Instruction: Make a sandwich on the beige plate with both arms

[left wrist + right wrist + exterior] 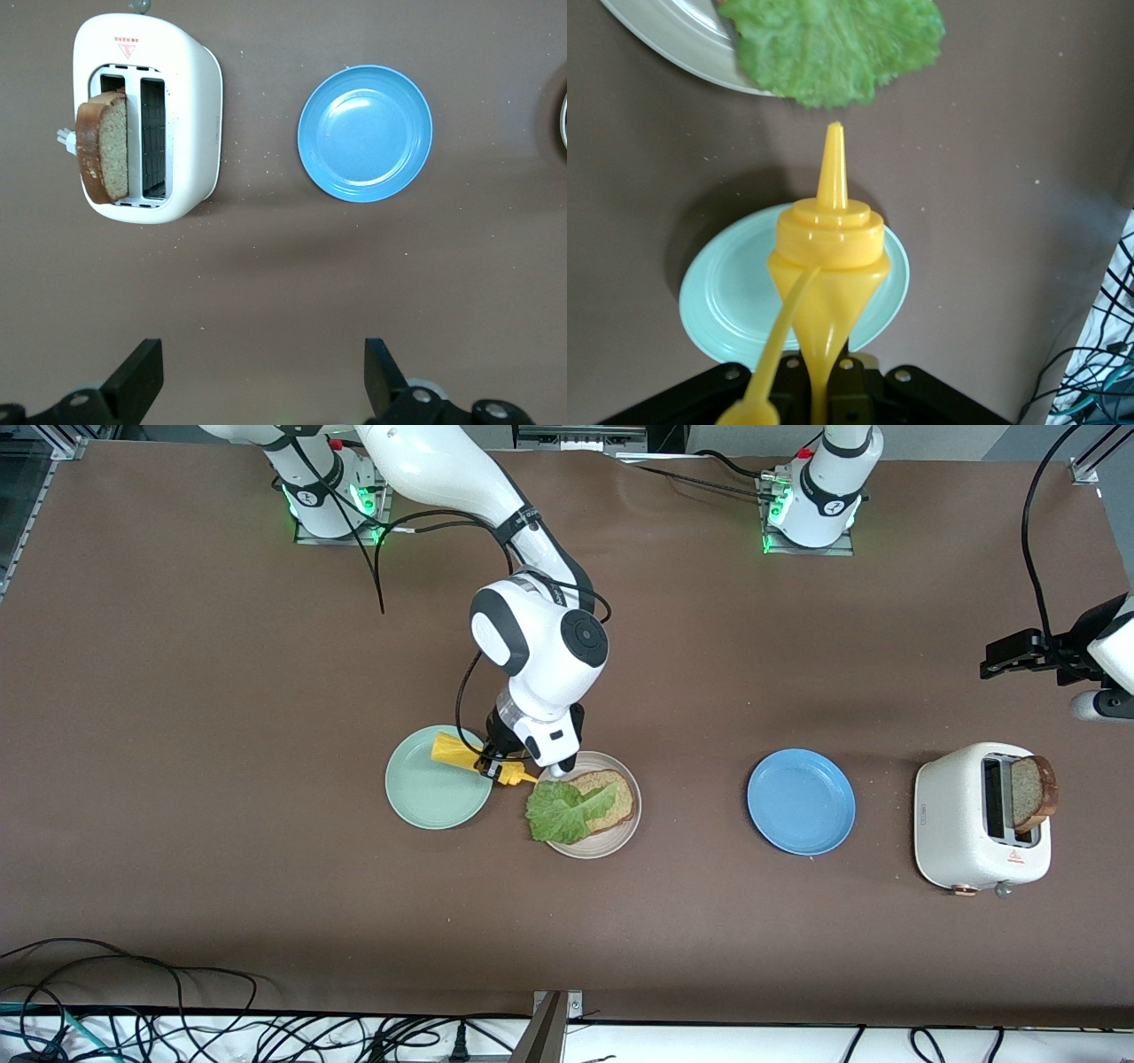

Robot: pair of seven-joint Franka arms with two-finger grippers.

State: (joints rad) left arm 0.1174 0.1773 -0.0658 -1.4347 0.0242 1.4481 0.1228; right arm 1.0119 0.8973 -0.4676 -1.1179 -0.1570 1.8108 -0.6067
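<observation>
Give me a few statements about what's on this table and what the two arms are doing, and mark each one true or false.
1. The right gripper holds a yellow squeeze bottle with its nozzle toward the lettuce. True.
2. The lettuce leaf lies on the blue plate. False: it lies on a bread slice on the beige plate; the blue plate holds nothing.
3. A second bread slice sticks up out of the toaster. True.
4. The left gripper is clamped on the toaster. False: its fingers are open and it hangs over bare table near the toaster.
5. The green plate carries a sandwich. False: it carries no sandwich; the bottle is held above it.
</observation>
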